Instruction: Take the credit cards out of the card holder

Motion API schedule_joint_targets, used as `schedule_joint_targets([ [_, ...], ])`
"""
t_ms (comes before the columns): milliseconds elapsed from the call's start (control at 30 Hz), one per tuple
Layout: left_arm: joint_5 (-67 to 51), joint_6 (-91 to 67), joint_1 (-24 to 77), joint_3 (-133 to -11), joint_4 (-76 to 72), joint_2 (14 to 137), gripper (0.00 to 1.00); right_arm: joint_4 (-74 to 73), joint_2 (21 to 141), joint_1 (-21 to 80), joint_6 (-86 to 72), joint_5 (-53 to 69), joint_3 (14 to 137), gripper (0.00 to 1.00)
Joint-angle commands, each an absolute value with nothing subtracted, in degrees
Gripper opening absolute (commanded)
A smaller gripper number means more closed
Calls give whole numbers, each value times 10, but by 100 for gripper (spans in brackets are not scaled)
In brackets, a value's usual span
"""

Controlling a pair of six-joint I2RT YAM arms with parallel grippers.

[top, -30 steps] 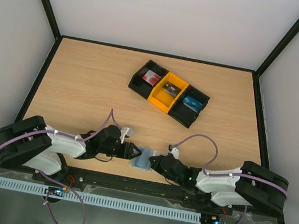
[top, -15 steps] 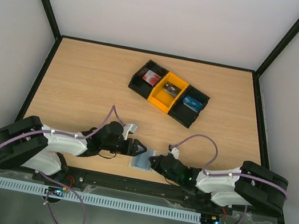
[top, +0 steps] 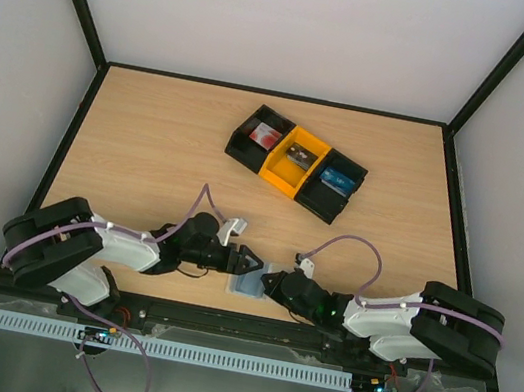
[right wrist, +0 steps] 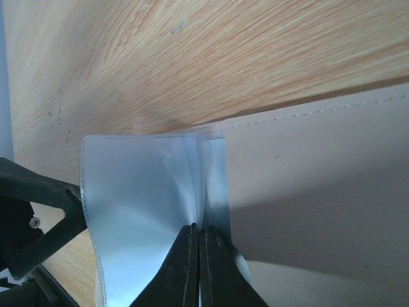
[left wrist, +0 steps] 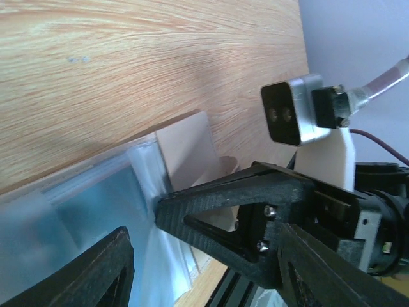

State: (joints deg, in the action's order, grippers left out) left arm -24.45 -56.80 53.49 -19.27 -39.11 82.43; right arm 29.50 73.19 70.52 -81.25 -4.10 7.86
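The overhead view is showing the card holder (top: 249, 283) lying at the near edge of the table (top: 147, 156), between the two grippers. The right gripper (top: 266, 281) is meeting it from the right, and the left gripper (top: 246, 260) is pointing at it from the left. Only this view is showing the tray (top: 295, 162), well apart toward the far side, with a red card (top: 266, 136) lying in its left black compartment.

The right wrist view is adding the grip detail: the right fingers (right wrist: 183, 275) are pressing together, clamping the holder's translucent edge. The left wrist view is showing the left fingers (left wrist: 96, 272) standing apart and holding nothing, with the holder lying ahead of them and the right arm's wrist camera (left wrist: 291, 114) facing them. No view is revealing whether cards are sitting inside the holder.
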Motion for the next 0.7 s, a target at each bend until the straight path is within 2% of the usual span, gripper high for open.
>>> schedule_joint_targets([
  [0, -224, -548, 538, -203, -366, 835, 64, 263, 745, 708, -813, -63, 66, 2],
  [400, -179, -503, 538, -217, -245, 811, 65, 267, 746, 708, -815, -62, 64, 2],
  [667, -165, -500, 538, -212, -219, 786, 65, 269, 747, 708, -817, -63, 63, 2],
])
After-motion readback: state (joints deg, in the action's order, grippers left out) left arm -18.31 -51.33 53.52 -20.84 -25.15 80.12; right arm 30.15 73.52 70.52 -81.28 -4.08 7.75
